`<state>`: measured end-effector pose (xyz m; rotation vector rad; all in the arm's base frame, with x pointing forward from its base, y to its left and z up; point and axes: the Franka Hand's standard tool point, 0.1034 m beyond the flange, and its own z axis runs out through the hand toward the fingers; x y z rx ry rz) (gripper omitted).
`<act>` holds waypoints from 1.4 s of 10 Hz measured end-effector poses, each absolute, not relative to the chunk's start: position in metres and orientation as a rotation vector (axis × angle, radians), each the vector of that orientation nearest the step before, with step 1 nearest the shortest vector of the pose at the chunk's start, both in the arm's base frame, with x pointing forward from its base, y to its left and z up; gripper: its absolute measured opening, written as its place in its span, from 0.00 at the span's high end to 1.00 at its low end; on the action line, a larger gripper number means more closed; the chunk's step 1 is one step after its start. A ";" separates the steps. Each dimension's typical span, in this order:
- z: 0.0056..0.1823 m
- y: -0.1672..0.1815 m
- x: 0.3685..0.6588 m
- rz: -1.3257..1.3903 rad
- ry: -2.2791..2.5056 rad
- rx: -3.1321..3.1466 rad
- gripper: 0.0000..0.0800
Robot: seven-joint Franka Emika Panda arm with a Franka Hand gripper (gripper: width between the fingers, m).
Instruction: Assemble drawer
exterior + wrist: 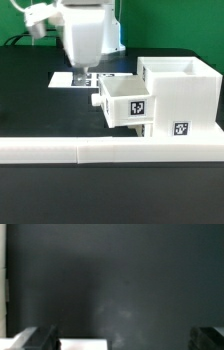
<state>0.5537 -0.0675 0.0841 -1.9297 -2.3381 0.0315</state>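
Observation:
The white drawer housing (pixel 183 95) stands at the exterior view's right, with a square tag low on its front. One small open-top tray (pixel 125 100) with a tag on its side sticks out of the housing toward the exterior view's left. A second tray is partly in view beneath the first. My gripper (pixel 88 77) hangs to the left of the tray and behind it, apart from it, low over the table. In the wrist view the gripper (pixel 122 340) is open and empty, with its fingers (pixel 36 339) wide apart over the dark table. A white patch (pixel 82 344) lies between them.
A long low white L-shaped bar (pixel 100 150) runs across the front of the table, against the housing's base. The marker board (pixel 68 79) lies flat on the black table beneath the gripper. A pale strip (pixel 3 291) shows at the wrist view's edge.

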 end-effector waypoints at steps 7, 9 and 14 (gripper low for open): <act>0.064 -0.060 0.557 -0.036 -2.194 -1.899 0.19; 0.063 -0.045 0.559 -0.040 -2.156 -1.946 0.19; 0.057 0.004 0.559 -0.021 -2.058 -2.037 0.19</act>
